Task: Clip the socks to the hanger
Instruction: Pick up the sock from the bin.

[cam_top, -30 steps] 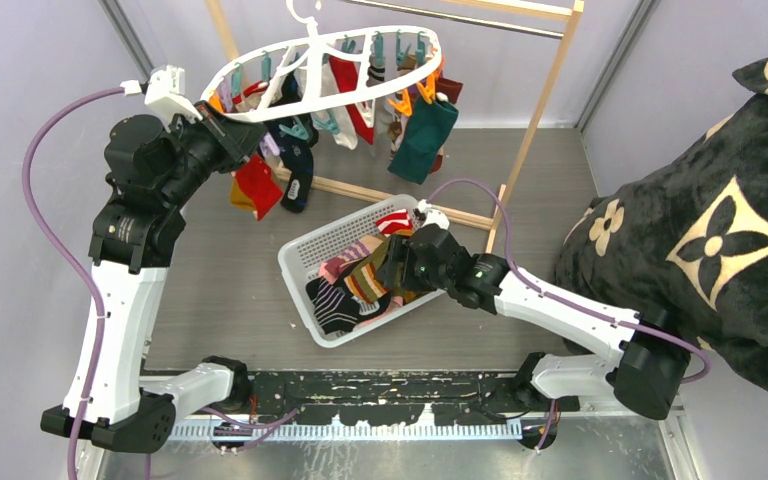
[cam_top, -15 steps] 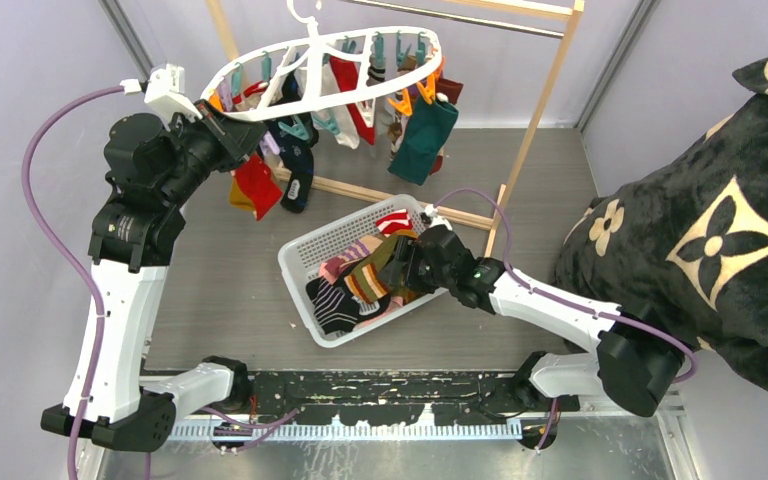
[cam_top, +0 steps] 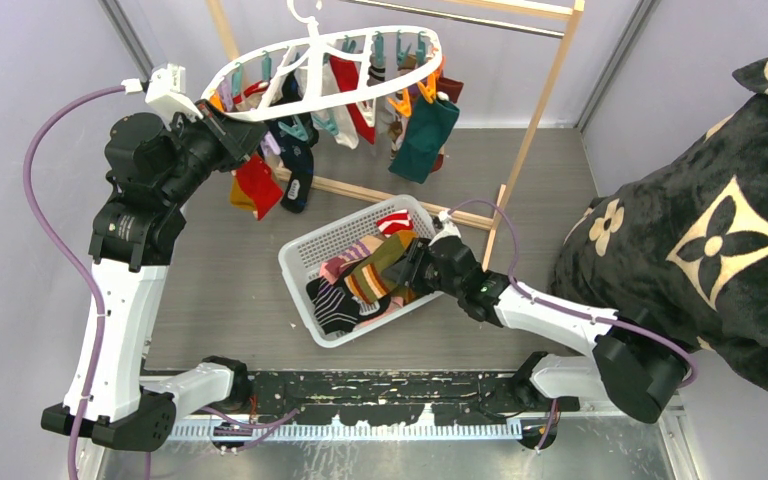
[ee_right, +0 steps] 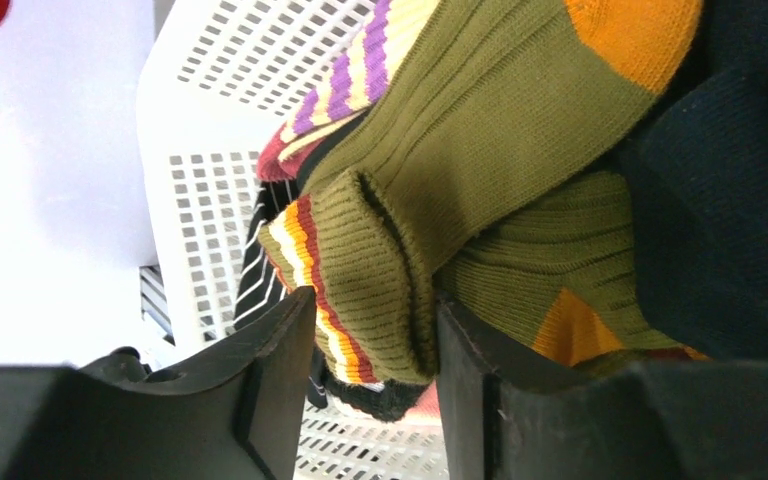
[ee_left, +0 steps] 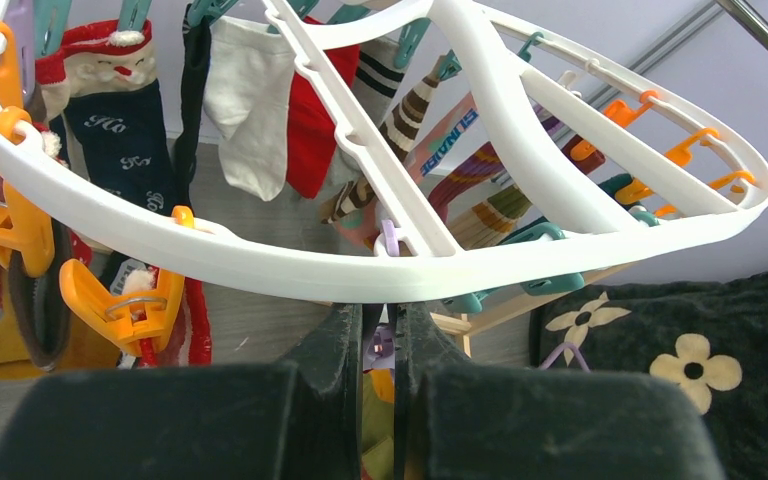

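Top external view: the hanger, a white plastic oval ring with cross spokes and teal and orange pegs, hangs by its hook from a light wooden rack at the far side of the bench. Soft socks dangle from its pegs, among them a teal one and a red one. The left gripper meets the ring's left end. In its wrist view the black jaws are pressed together, only a sliver apart, right under the smooth white rim; I cannot tell whether they pinch anything. Near the middle of the bench sits a white rectangular mesh basket, tilted to the bench edge and heaped with more socks, striped, pink and dark. The right gripper reaches into its right side. Its wrist view shows the jaws closing around the folded cuff of an olive sock, ribbed knit with orange patches, not yet pinching it. A black plush blanket with beige flower marks bulks at the right.
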Tool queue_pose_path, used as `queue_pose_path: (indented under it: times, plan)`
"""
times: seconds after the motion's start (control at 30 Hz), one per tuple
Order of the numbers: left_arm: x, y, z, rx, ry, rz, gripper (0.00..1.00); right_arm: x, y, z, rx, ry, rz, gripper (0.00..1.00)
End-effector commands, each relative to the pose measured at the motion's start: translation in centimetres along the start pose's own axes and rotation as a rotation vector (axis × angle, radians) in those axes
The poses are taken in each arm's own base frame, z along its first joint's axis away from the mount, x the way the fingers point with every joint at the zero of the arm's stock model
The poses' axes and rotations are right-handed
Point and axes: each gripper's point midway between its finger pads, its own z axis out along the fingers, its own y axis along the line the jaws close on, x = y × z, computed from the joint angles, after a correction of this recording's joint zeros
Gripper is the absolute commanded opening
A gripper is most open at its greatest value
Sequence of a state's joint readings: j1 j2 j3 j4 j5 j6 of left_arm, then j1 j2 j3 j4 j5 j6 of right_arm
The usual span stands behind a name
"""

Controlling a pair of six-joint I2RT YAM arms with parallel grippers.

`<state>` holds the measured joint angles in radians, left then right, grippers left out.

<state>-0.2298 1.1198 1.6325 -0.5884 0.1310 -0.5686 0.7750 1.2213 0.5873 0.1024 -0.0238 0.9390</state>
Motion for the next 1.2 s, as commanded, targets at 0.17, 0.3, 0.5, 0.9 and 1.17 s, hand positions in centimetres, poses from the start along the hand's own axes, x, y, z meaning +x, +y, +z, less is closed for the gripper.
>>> queue_pose_path:
  times: [0.17,0.3,0.5,0.9,1.17]
  plan:
    - [-0.7,0.5,-0.3,-0.037,-0.018,0.005,0.01,-3.5,4.4,-0.4,-0.186,-0.149,0.046,0.36]
    - [-0.6,0.5,-0.3,-0.038,-0.017,0.005,0.01,-3.6,5.0,-0.9,-0.206,-0.148,0.038,0.26]
    - [-0.6,0.5,-0.3,-0.035,-0.017,0.003,0.01,-3.0,5.2,-1.4,-0.193,-0.099,-0.003,0.39]
    - [-0.7,0.4,-0.2,-0.034,-0.018,-0.003,0.01,-1.5,4.2,-1.8,-0.176,-0.048,-0.033,0.41]
    - [-0.7,0.4,-0.3,-0.033,-0.018,0.0,0.01,-2.7,4.4,-1.8,-0.177,-0.105,-0.047,0.24]
